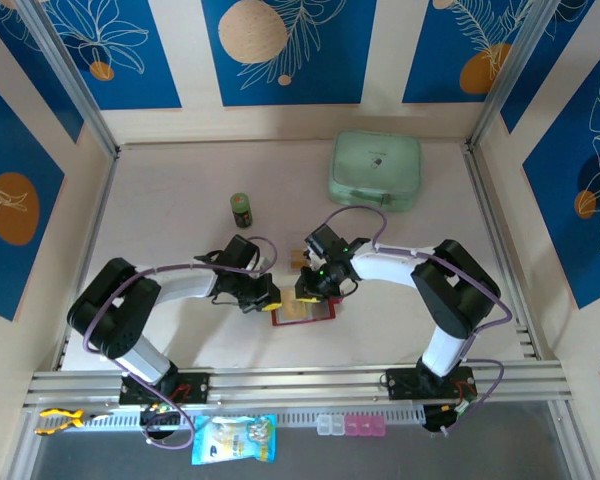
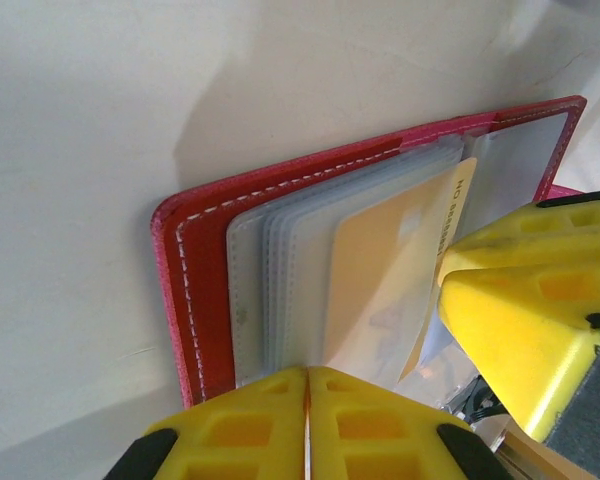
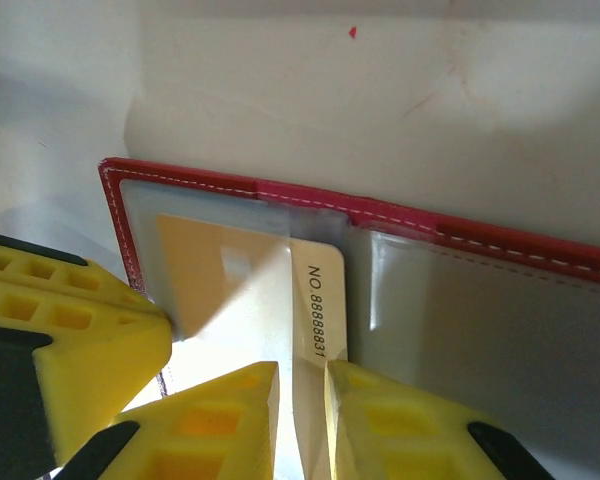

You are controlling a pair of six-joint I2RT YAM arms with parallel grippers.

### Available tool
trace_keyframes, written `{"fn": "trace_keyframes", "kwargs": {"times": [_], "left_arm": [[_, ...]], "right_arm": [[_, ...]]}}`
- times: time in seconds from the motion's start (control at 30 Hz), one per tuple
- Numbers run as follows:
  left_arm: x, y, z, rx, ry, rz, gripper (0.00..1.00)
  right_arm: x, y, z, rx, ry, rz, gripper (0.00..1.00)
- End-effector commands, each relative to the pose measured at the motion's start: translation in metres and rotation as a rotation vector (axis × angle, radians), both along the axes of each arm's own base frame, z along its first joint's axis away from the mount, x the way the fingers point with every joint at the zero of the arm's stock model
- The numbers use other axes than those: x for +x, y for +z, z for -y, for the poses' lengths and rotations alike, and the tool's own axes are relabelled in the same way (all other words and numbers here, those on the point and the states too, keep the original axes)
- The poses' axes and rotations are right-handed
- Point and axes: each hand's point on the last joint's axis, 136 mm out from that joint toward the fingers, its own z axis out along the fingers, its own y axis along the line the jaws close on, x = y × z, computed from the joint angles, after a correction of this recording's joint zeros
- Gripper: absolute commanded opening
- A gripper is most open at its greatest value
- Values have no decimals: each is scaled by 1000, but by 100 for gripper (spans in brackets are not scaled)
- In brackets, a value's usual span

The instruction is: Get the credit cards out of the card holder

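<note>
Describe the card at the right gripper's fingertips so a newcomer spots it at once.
Near the table's front edge lies the open red card holder. Partly out of its clear sleeve, at the right gripper's fingertips, is the tan-orange card, alone bearing a printed number along its edge.

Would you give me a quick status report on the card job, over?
Left gripper shut at the card holder's edge. Right gripper part open at a tan card, partly out of its sleeve. Nothing seen blocking the pull.

Likely lab: panel-walled robot booth (image 1: 280, 120)
</note>
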Motion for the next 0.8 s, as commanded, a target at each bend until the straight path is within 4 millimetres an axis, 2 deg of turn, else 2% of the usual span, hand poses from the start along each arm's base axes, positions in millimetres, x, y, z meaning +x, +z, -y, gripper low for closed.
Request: {"fn": "trace_keyframes", "kwargs": {"times": [0.0, 0.27, 0.43, 0.57, 0.77], "left_arm": [[0, 1, 0, 20, -9, 1, 9], [1, 4, 1, 17, -17, 7, 8], [5, 18, 5, 8, -35, 34, 7], [7, 27, 10, 1, -59, 52, 7], [0, 19, 18, 26, -96, 39, 5]], "right_arm": [[-3, -1, 4, -24, -17, -41, 20], [-3, 7, 7, -14, -25, 4, 21], [-3, 21, 2, 61, 2, 53, 21], [-6, 22, 5, 86, -9, 35, 22], [-9, 18, 6, 123, -21, -3, 23]]}}
